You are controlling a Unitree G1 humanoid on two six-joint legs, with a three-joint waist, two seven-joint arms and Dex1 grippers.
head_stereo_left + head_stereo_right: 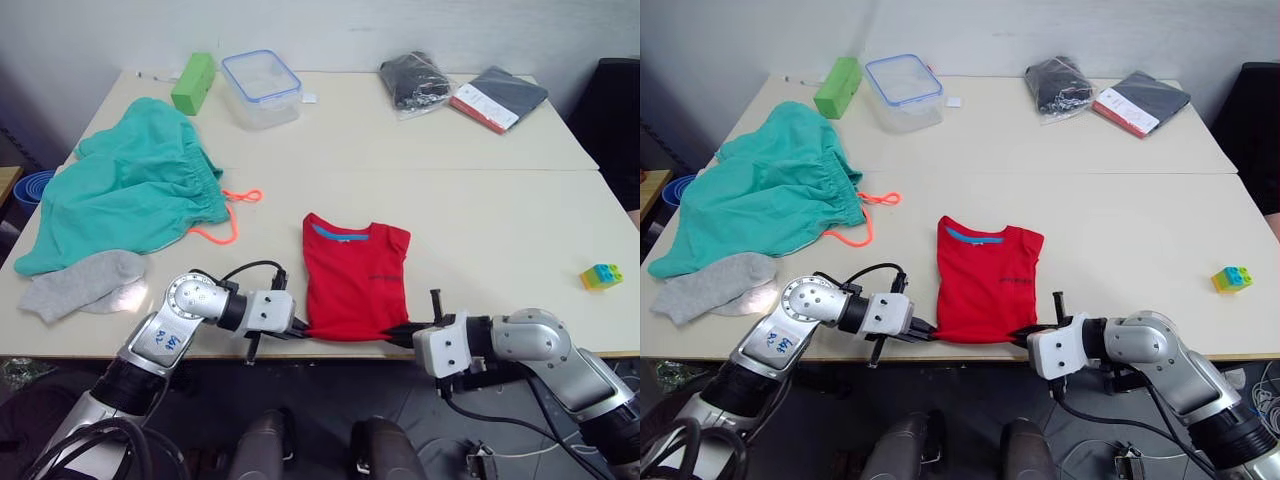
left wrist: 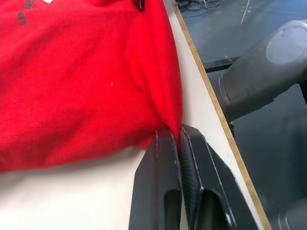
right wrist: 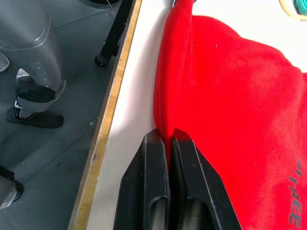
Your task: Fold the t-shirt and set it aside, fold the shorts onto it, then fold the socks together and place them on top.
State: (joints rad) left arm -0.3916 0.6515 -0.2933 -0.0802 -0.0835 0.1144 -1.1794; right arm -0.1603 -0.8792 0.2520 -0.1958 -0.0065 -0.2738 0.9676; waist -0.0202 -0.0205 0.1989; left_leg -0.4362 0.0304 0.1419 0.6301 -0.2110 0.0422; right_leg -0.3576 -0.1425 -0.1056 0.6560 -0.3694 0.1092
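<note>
Teal shorts (image 1: 125, 200) heaped far left, limp, best taken at the waistband | red t-shirt (image 1: 354, 277) at near table (image 1: 500, 230) edge – soft, light; left gripper (image 2: 179, 143) and right gripper (image 3: 169, 139) each pinch a hem corner | grey socks (image 1: 85, 282) – small, floppy, beside shorts.

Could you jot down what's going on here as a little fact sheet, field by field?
stage: t-shirt already narrowed with sleeves folded in, lying at the near table edge
left gripper: shut on the shirt's bottom hem, at one corner
right gripper: shut on the hem at the other corner
shorts: unfolded, on the robot's left, orange drawstring trailing
socks: loose, touching the shorts' near edge
other items: green block, clear lidded box, bagged black cloth, dark booklet, toy bricks
</note>
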